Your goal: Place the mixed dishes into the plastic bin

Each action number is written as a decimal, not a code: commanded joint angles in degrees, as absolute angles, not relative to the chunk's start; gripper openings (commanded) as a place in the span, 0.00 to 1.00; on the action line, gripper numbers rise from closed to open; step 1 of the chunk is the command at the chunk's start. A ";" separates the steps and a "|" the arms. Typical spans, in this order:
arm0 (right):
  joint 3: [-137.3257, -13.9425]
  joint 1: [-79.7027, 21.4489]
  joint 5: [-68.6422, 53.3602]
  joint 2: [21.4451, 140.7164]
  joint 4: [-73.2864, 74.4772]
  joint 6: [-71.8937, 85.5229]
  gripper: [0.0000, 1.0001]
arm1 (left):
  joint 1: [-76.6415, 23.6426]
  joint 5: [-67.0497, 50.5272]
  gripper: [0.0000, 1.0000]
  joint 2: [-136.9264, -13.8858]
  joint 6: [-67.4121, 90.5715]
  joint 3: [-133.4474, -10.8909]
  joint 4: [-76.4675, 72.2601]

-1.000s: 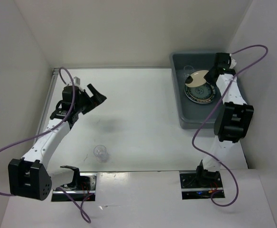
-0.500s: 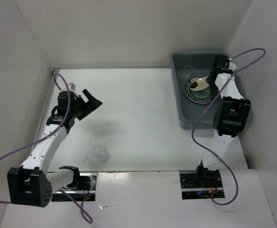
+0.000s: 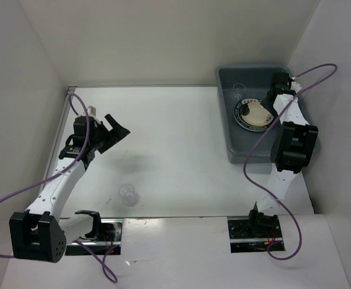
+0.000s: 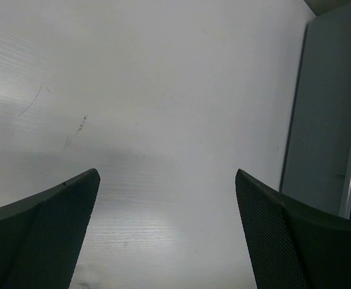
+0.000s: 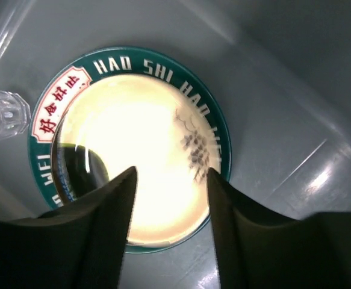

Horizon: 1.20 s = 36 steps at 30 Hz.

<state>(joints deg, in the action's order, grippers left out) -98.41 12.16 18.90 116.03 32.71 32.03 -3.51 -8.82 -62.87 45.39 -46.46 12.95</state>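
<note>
The left arm runs from its base at the near left edge up along the left side of the desk, its wrist turned so the left jaws point right across the bare surface; they stand wide apart and hold nothing. The right arm rises to a bent elbow beside the bin, then its forearm runs to the far end, where the wrist tips the right jaws down into the bin over the plates; they are parted and grip nothing. From above, a cream plate lies on a rimmed plate in the bin, a clear cup sits in the bin's far left corner, and a second cup stands alone on the desk near the left arm. The right wrist view adds the teal rim's white lettering and a red patch, with the cream plate lying flat inside it and the clear cup just beside the rim. The left wrist view shows only desk and the bin's outer wall along the right side
</note>
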 commanded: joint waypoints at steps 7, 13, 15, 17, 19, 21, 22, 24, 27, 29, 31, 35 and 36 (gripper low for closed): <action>-94.75 12.48 16.35 108.64 32.17 31.90 0.59 | -2.03 -5.54 1.00 -62.49 43.33 -46.93 15.38; -88.17 6.44 5.01 96.09 28.92 31.04 0.59 | -2.02 -3.52 1.00 -64.41 40.26 -48.33 19.49; -87.02 -3.39 8.68 90.74 27.87 29.10 0.60 | -2.02 -2.03 1.00 -65.65 37.37 -49.56 21.52; -87.01 -13.12 9.32 88.95 28.38 27.00 0.60 | -1.50 -2.54 1.00 -66.45 35.52 -50.27 23.64; -87.01 -19.22 8.53 87.72 29.44 25.85 0.60 | -1.49 -2.55 1.00 -66.97 33.84 -50.27 24.51; -85.26 -27.89 8.53 86.67 29.44 23.21 0.60 | -0.97 -0.37 1.00 -66.45 33.22 -50.80 25.40; -83.60 -30.38 7.48 86.14 29.44 22.42 0.60 | -0.97 0.61 1.00 -65.23 33.22 -50.80 26.01; -82.36 -36.43 4.67 85.43 30.23 20.66 0.60 | 0.52 2.71 1.00 -63.47 33.74 -50.80 26.02; -80.43 -42.26 0.36 85.43 31.73 17.86 0.58 | 1.85 3.60 1.00 -60.74 34.45 -50.80 26.54; -79.19 -48.49 0.35 85.43 31.73 17.31 0.57 | 1.85 5.71 1.00 -58.54 36.55 -50.80 26.54; -78.49 -52.10 -0.52 86.30 31.73 16.61 0.57 | 2.37 6.41 1.00 -55.66 37.70 -50.10 26.54; -79.62 -57.91 -3.42 90.52 29.71 16.00 0.57 | 2.37 8.87 1.00 -50.63 39.55 -49.39 27.24; -80.32 -58.62 -3.43 91.75 29.19 16.00 0.57 | 2.37 9.40 1.00 -49.84 39.55 -49.39 27.86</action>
<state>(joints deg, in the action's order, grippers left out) -78.63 -56.88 -1.52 89.06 30.96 17.93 2.07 6.09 -52.77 37.95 -48.29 27.00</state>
